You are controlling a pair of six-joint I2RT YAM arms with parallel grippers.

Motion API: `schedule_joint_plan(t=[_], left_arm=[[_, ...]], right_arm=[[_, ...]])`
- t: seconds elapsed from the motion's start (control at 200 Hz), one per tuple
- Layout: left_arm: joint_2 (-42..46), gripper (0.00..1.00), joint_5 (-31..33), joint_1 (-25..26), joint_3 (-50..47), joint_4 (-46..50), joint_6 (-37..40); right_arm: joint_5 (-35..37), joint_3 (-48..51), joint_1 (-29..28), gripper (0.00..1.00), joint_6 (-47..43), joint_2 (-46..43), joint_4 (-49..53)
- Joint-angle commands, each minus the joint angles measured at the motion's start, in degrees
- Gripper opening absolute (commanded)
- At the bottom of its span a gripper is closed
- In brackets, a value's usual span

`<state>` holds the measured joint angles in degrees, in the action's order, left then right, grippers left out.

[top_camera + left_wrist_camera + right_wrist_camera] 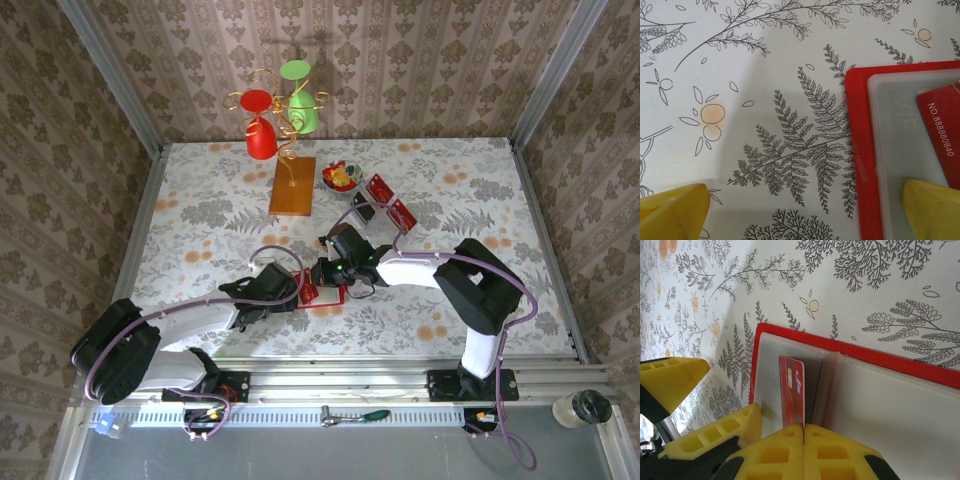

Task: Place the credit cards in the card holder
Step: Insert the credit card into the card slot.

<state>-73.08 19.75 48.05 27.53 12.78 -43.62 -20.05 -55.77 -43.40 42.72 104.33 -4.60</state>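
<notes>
The card holder [328,294] lies open on the flowered cloth, with a red rim [860,150] and pale inner pages [890,415]. My right gripper [803,427] is shut on one red credit card [792,390]. The card stands on edge over the left page, beside the clear pocket sleeves. The same card's numbered face [940,130] appears in the left wrist view. My left gripper [805,200] is open and low at the holder's left edge. One yellow finger [932,210] rests over the pale page, the other [670,212] over the cloth. More credit cards [390,202] lie further back.
A clear tray [368,208] holds the spare cards behind the right gripper [336,270]. A small bowl [339,177] and a wire stand with red and green cups on a wooden base [292,186] stand at the back. A ratchet wrench [352,417] lies on the front rail.
</notes>
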Motion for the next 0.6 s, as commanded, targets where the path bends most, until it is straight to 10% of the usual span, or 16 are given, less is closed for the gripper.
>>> schedule_joint_plan(t=[0.0, 0.595], left_arm=[[-0.8, 1.00, 1.5, 0.6, 0.2, 1.3, -1.2], [-0.1, 1.00, 3.3, 1.5, -1.0, 3.5, -4.2]], right_arm=[[-0.5, -0.1, -0.4, 0.00, 0.6, 1.1, 1.0], [1.5, 7.1, 4.9, 0.00, 5.6, -8.9, -8.3]])
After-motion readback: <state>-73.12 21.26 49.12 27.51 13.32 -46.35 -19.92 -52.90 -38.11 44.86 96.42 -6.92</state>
